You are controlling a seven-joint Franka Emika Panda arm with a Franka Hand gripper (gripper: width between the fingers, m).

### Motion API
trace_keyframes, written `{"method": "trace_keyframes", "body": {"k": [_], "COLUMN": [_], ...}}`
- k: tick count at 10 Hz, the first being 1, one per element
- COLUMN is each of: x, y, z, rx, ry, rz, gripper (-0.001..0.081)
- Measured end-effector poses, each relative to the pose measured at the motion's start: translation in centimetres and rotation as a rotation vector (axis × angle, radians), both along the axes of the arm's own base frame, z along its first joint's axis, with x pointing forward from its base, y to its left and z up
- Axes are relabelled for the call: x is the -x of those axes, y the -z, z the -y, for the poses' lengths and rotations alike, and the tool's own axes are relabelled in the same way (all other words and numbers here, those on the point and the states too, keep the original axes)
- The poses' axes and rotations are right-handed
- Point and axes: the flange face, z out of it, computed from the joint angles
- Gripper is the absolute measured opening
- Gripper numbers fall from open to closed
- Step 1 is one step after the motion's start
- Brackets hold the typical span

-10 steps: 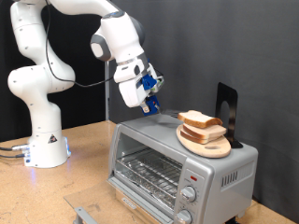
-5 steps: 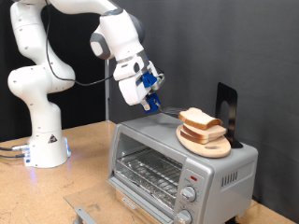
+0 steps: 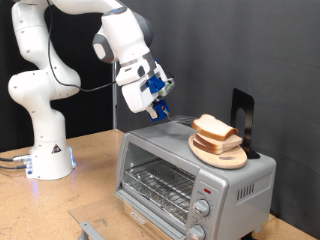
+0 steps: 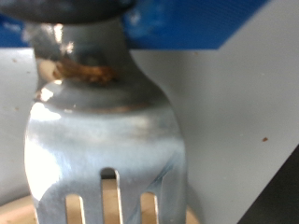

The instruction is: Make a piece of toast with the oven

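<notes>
Hand (image 3: 158,100) is seen upper centre of the exterior view, raised above the oven's (image 3: 190,178) top at its left end. A dark-handled spatula (image 3: 170,118) is pinched between the fingers, handle up in the grip, metal blade angled down toward the exterior view's right, its tip near the oven roof and just left of the round wooden board (image 3: 220,152). Contact between blade and roof cannot be told.

In the wrist view the frame is filled by the spatula blade (image 4: 107,140): grey metal, slotted at the far end, brownish residue at the neck, dark handle at the top edge. A blue finger of the hand is visible there.

Bread slices (image 3: 214,132) are stacked on the board, which sits on the oven roof toward its right end. The top slice is pale with a tan crust and is tilted against the ones below. A dark upright object (image 3: 243,120) is seen standing right behind the board.

Oven is placed lower right of the exterior view on the wooden tabletop (image 3: 85,160). Glass door appears open, wire rack visible inside, nothing seen on the rack. Two round knobs and a red light are at the front panel's right end.

Arm base (image 3: 45,150) is mounted at the left of the frame.
</notes>
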Motion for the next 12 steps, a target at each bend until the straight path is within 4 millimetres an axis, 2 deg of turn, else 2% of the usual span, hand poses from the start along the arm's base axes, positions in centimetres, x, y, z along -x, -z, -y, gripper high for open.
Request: {"method": "trace_keyframes", "body": {"k": [3, 7, 12], "x": [-0.3, -0.7, -2.3], "y": [-0.1, -0.5, -2.2], "z": [1.0, 1.3, 1.2], "rx": [0.001, 0.030, 0.000], "ry": [0.014, -0.011, 0.009], "rz": [0.004, -0.012, -0.099], "gripper": [0.0386, 0.0386, 0.0386]}}
